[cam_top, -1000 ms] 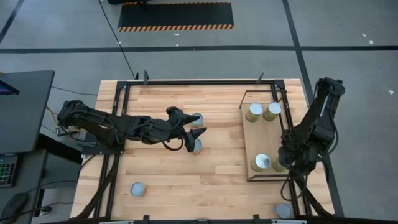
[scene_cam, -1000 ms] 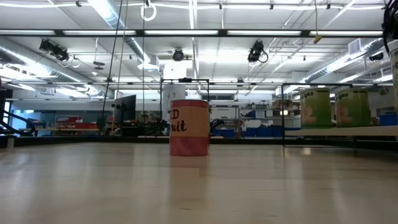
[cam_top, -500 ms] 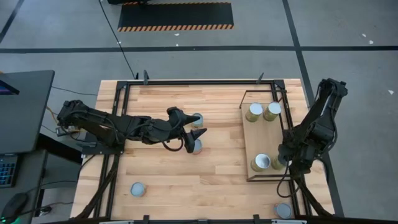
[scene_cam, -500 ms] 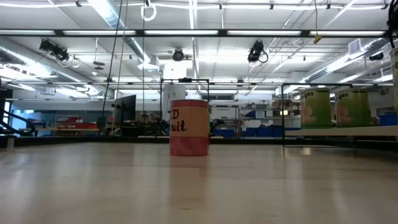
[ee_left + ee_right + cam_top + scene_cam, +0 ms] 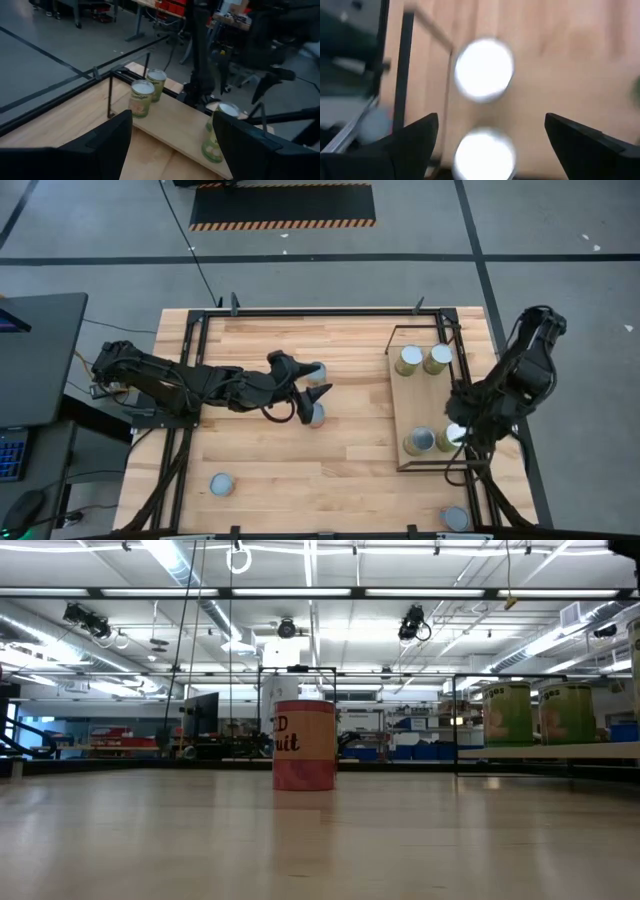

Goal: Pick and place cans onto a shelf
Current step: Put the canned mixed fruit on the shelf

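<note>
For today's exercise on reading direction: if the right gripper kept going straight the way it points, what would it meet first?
Probably the white-topped can on the light-wood shelf; the open right gripper points down over it, though depth is unclear.

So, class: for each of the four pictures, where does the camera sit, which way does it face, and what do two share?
High view: overhead, straight down; both arms, shelf.
Low view: tabletop height, level across; red can, no arm.
Left wrist view: faces the shelf past the open left gripper.
Right wrist view: looks down on two cans past the open right gripper.
Shared: the shelf's green cans.
</note>
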`<state>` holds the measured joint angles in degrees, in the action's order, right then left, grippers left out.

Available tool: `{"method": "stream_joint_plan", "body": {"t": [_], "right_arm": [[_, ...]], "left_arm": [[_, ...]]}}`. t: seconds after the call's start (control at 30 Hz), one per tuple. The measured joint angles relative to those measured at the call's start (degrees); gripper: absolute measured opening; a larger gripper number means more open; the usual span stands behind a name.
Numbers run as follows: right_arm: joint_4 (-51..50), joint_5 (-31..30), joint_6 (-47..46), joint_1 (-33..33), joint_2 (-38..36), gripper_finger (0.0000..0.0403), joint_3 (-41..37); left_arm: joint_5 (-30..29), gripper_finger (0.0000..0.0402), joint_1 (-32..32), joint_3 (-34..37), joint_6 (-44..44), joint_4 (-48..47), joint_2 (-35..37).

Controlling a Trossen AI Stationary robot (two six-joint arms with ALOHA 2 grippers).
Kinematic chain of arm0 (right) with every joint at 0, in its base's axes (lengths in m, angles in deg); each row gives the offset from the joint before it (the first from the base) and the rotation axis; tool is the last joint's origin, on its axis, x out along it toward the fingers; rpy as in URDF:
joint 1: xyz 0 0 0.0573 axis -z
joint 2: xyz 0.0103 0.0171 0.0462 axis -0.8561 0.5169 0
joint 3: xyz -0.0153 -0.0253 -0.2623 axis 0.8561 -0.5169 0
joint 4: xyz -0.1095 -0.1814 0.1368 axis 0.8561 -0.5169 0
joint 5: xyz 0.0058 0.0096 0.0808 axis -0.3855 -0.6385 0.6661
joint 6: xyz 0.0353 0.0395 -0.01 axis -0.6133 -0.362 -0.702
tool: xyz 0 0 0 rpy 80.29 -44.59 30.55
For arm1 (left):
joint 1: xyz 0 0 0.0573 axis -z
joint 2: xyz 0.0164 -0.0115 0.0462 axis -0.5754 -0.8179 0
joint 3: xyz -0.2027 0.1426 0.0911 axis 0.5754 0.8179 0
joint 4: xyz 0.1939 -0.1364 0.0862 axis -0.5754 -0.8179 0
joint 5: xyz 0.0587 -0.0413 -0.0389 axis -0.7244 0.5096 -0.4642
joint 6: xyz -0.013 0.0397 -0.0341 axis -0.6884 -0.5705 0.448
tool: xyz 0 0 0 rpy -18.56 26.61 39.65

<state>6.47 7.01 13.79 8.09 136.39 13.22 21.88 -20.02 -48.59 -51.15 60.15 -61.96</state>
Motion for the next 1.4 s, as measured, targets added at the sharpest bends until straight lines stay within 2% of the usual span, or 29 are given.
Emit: {"method": "stream_joint_plan", "body": {"t": [0.1, 0.23, 0.43, 0.57, 0.7, 0.8, 1.03, 1.17, 1.4], "right_arm": [[2.6, -5.6, 6.9, 4.7, 2.3, 0.0373, 2.5], [10.2, -6.8, 16.3, 14.4, 6.2, 0.0373, 3.3], [26.2, -1.0, 30.0, 27.4, 13.8, 0.0373, 3.3], [38.5, 3.8, 37.2, 33.1, 19.9, 0.0373, 3.3], [50.8, 5.2, 41.5, 36.6, 27.0, 0.0373, 3.3], [58.4, 5.4, 42.3, 38.5, 32.2, 0.0373, 3.3], [68.2, 7.2, 42.6, 41.8, 42.7, 0.0382, 3.3], [68.3, 9.4, 42.5, 43.3, 48.0, 0.0397, 5.6], [69.2, 12.7, 44.4, 45.6, 53.9, 0.0395, 8.1]], "left_arm": [[0.5, 0.0283, -0.3, 0.0, 0.0, -1.4, 0.0], [1.5, 0.0283, -0.3, 0.0, 0.5, -6.3, 1.6], [2.6, 0.0272, 1.0, -0.1, 2.0, -18.7, 7.7], [8.1, 0.0256, 2.6, -0.1, 8.5, -32.9, 10.1], [12.9, 0.024, 5.4, 1.0, 14.6, -44.1, 10.3], [14.7, 0.0229, 7.7, 4.9, 16.9, -45.5, 10.2], [14.6, 0.0205, 11.9, 13.3, 22.8, -43.0, 10.2], [15.1, 0.0196, 13.3, 16.8, 24.1, -40.3, 10.2], [15.0, 0.0192, 14.1, 20.2, 24.7, -35.8, 10.2]]}}
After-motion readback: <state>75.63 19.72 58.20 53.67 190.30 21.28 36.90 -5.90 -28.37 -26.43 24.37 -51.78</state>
